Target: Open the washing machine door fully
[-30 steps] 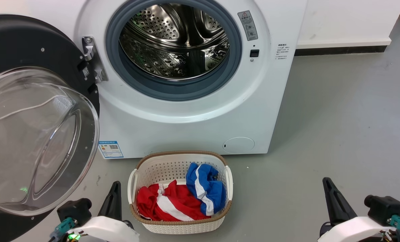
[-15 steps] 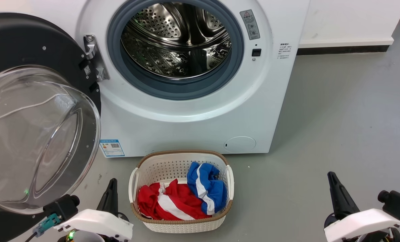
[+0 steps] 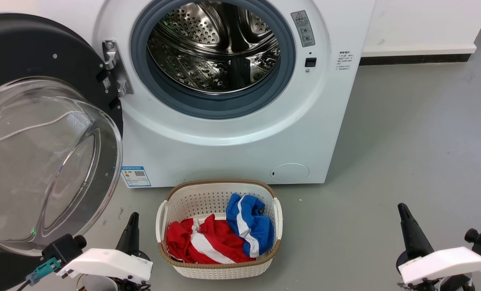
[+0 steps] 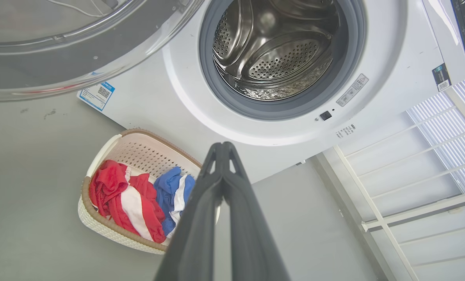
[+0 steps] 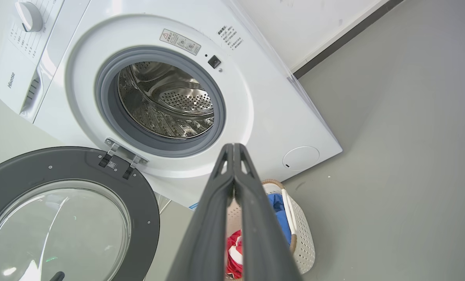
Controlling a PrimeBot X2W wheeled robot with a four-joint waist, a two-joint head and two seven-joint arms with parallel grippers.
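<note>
Both low: left tool (image 3: 133, 216), right tool (image 3: 402, 208).
Fingers together on each, likely parked to clear the door (image 3: 26, 48), swung wide off the machine (image 3: 232, 149).

Bright, even light; sharp; wrist views bend edges

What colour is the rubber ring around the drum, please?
Grey-blue rubber ring, clearest in the head view.

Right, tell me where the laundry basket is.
In the head view the laundry basket sits on the floor at lower centre, just in front of the washing machine and right of the open washing machine door.
</note>
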